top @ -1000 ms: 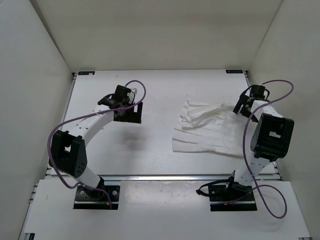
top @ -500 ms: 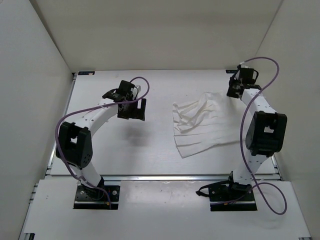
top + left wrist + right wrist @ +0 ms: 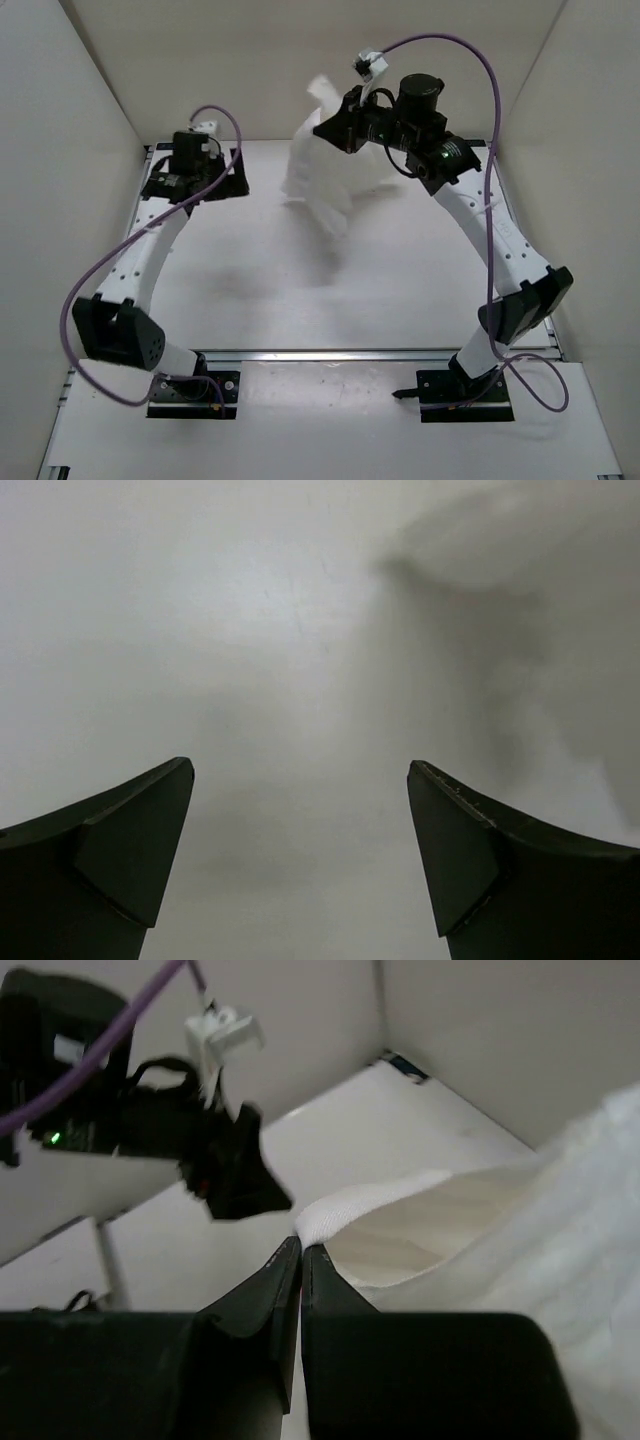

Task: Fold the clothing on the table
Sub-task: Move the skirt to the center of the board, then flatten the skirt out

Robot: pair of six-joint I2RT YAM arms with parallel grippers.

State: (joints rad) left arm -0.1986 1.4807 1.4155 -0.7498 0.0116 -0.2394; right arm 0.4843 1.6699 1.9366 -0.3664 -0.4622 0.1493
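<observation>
Top external view, item by item.

Table (image 3: 400, 290): flat white surface with metal rails along its edges, enclosed by pale walls (image 3: 90, 90) on the left, far and right sides.

Clothing (image 3: 320, 180): white thin fabric, bunched and blurred. It hangs in the air over the far middle of the table, its upper part showing against the far wall. A faint shadow (image 3: 330, 268) lies on the table nearer the middle, apart from the fabric's lowest tip.

Right gripper (image 3: 328, 125): raised high over the far edge and pointing toward the left side. The jaws are pressed together on an upper edge of the clothing. In the right wrist view the two dark fingers of the right gripper (image 3: 300, 1250) meet with a rolled white hem of the clothing (image 3: 480, 1250) pinched between their tips, and the rest of the fabric spreads off to the right.

Left gripper (image 3: 200, 182): reaches out to the far left corner of the table, well apart from the clothing. In the left wrist view the left gripper (image 3: 300, 770) has its jaws spread wide, with only bare table (image 3: 250, 630) between the fingers (image 3: 130, 840). A grey shadow crosses the upper right of that view.

Purple cable (image 3: 470, 60): loops over the right arm. A matching one runs along the left arm (image 3: 150, 1120), which shows in the right wrist view.
</observation>
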